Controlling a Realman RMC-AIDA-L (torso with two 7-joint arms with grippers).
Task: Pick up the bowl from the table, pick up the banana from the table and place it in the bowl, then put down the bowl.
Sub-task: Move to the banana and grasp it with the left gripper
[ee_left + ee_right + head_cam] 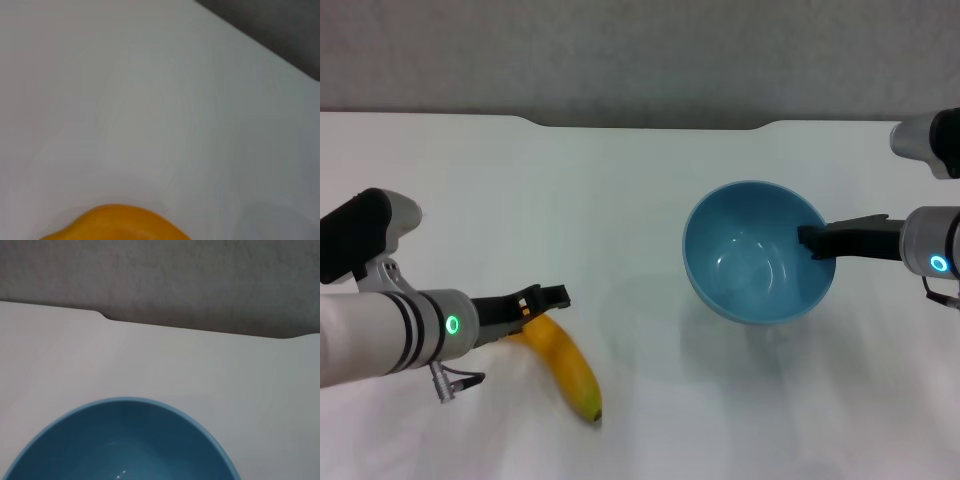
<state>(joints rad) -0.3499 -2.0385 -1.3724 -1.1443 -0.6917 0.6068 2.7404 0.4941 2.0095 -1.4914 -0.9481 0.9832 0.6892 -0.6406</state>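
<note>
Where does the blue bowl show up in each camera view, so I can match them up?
Head view: the bowl is right of centre, the right gripper at its rim.
Left wrist view: not in it; only the banana on the table.
Right wrist view: it fills the lower edge.
Shared landmark: the table's notched far edge in the head and right wrist views.

You have a glossy, smooth bowl [760,255], with small bright highlights on its inner surface; it looks like glazed ceramic or hard plastic, you can't tell which. Your banana [568,366] has smooth, unmarked skin with a soft sheen. The table [620,200] is a plain, smooth, matt surface. Behind it, the wall [200,280] looks rough and grainy. Both arms have smooth plastic-looking casings.
</note>
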